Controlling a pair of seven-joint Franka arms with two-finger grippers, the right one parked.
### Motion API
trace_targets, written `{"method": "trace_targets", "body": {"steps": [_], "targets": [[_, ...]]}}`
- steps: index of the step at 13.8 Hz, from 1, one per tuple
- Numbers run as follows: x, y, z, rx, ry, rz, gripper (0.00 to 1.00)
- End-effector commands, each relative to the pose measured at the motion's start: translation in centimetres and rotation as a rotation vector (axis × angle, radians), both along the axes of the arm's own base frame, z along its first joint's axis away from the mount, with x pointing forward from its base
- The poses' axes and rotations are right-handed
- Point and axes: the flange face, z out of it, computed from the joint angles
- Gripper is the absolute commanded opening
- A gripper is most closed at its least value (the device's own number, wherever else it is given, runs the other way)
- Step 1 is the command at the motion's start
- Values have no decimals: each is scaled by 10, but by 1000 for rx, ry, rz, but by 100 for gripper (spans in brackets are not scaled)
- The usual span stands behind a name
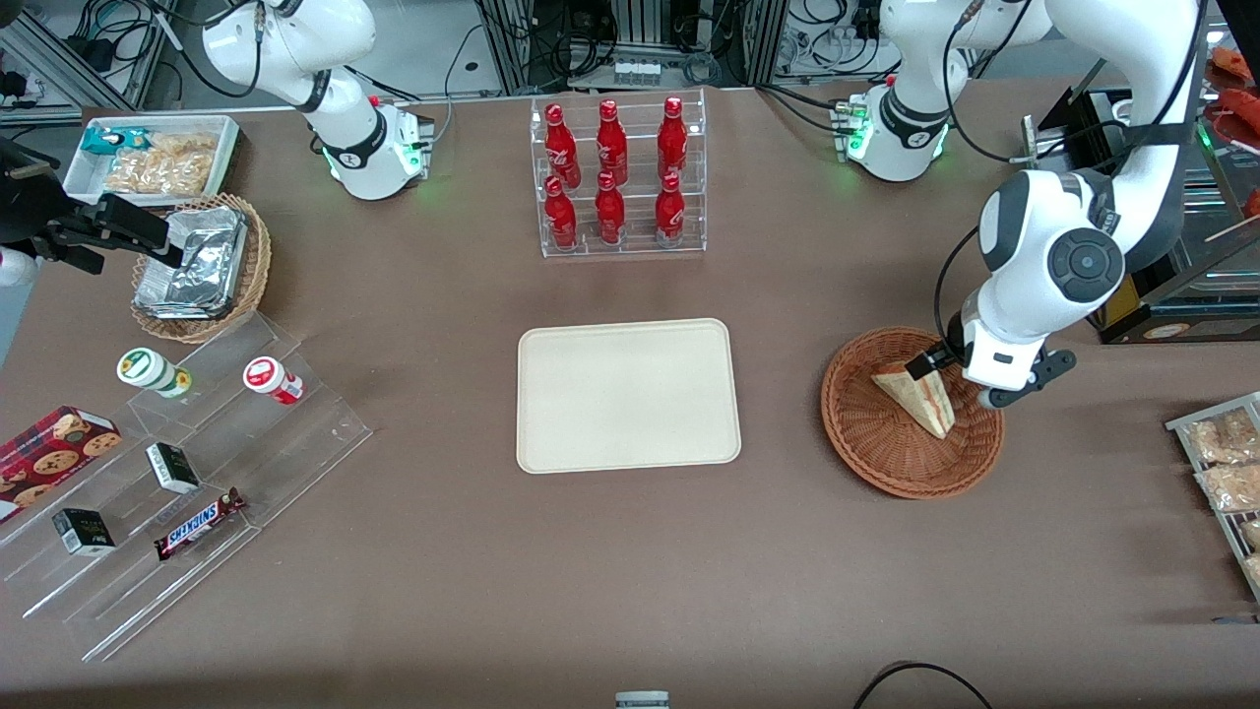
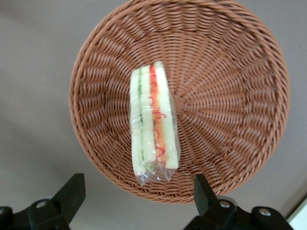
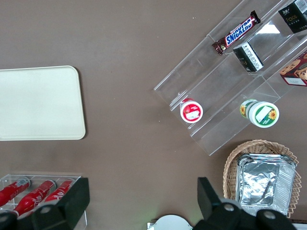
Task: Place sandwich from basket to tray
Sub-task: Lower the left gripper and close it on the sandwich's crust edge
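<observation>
The sandwich [image 1: 920, 394], a bread wedge in clear film with red and green filling on its cut edge, lies in the round reddish-brown basket [image 1: 886, 458]. It also shows in the left wrist view [image 2: 153, 122], near the middle of the basket [image 2: 230, 96]. My left gripper [image 1: 970, 384] hovers over the basket's rim beside the sandwich. In the left wrist view the gripper [image 2: 136, 196] is open wide and empty, with the sandwich's wrapped end just ahead of the fingers. The cream tray [image 1: 627, 394] lies at mid-table, toward the parked arm's end from the basket, and also shows in the right wrist view [image 3: 38, 103].
A clear rack of red bottles [image 1: 622, 177] stands farther from the camera than the tray. A tan basket of foil packets [image 1: 202, 266], a white bin [image 1: 153, 158] and an acrylic stepped shelf [image 1: 177, 463] lie toward the parked arm's end. Snack packets [image 1: 1226, 463] lie at the working arm's end.
</observation>
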Motion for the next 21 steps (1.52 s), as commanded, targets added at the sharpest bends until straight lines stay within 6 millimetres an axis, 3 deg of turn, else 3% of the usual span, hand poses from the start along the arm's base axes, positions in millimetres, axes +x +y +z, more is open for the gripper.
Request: {"method": "trace_targets", "body": {"steps": [1, 4, 13, 17, 21], "targets": [[-4, -1, 2, 25, -56, 212, 100], [3, -4, -13, 21, -96, 369, 100], [7, -5, -55, 23, -69, 367, 100], [-1, -5, -87, 9, -86, 373, 100], [-4, -4, -92, 11, -70, 400, 97]]}}
